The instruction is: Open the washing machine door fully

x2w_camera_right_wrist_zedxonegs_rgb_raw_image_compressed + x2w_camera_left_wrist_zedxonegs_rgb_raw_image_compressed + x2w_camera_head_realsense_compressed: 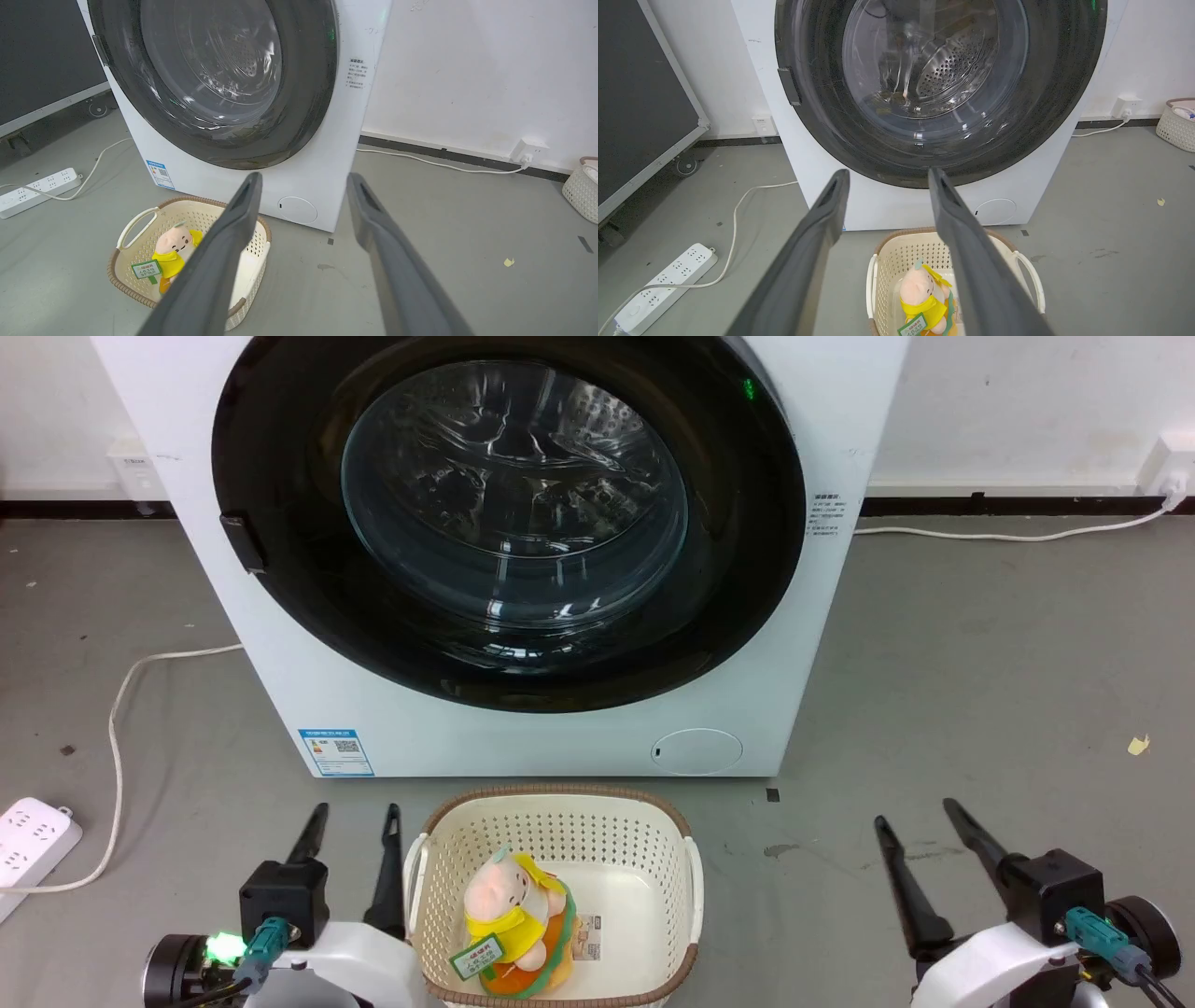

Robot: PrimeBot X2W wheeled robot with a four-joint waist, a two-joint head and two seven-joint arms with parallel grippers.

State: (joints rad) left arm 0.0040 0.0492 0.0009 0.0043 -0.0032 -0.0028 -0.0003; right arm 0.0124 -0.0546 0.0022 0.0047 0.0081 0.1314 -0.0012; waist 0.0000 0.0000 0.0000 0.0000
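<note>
The white washing machine (523, 737) stands in front of me on the grey floor. Its round glossy black door (738, 551) lies flush against the machine's front, with a clear glass bowl in the middle and a small black tab (243, 543) on the left rim. The steel drum shows through the glass (952, 70). My left gripper (359, 817) is open at the lower left, well short of the door. My right gripper (920, 812) is open at the lower right, also apart from the machine. Both hold nothing.
A cream basket (686, 868) with a plush toy (513, 905) sits on the floor between my grippers, just before the machine. A white power strip (28, 845) and its cord lie at the left. Another basket (581, 193) stands far right by the wall.
</note>
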